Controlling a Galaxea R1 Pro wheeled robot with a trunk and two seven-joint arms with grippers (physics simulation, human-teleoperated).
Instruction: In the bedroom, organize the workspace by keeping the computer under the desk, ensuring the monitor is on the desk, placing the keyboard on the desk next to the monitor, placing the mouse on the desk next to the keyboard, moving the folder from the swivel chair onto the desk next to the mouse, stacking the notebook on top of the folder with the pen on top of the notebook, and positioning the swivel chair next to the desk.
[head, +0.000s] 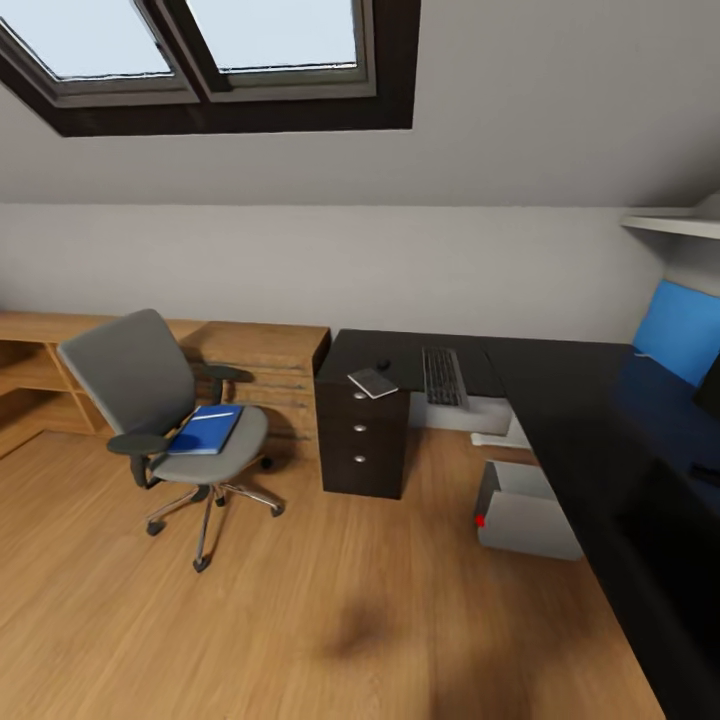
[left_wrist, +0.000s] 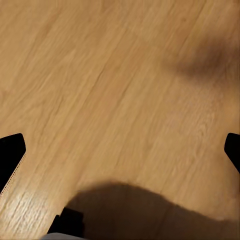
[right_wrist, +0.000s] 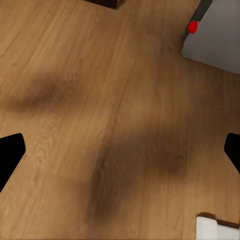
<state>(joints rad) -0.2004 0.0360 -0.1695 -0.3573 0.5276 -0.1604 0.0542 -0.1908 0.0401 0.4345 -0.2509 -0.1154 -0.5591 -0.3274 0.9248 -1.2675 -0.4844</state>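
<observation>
The grey swivel chair (head: 140, 395) stands on the floor left of the desk, with the blue folder (head: 205, 432) on its seat and a thin white pen (head: 216, 414) across the folder. On the black L-shaped desk (head: 570, 400) lie the grey notebook (head: 373, 382), the small black mouse (head: 383, 364) and the keyboard (head: 443, 376). Under the desk sits the grey computer (head: 528, 512) (right_wrist: 215, 42), red light on its front. A black sliver at the right edge may be the monitor (head: 712, 388). My left gripper (left_wrist: 122, 152) and right gripper (right_wrist: 122, 152) hang open over bare floor.
A low light-wood cabinet (head: 265, 355) runs along the back wall behind the chair. The dark drawer unit (head: 362, 445) closes the desk's left end. A blue panel (head: 680, 328) and a white shelf (head: 670, 222) are at the right. Wood floor (head: 330, 620) stretches in front.
</observation>
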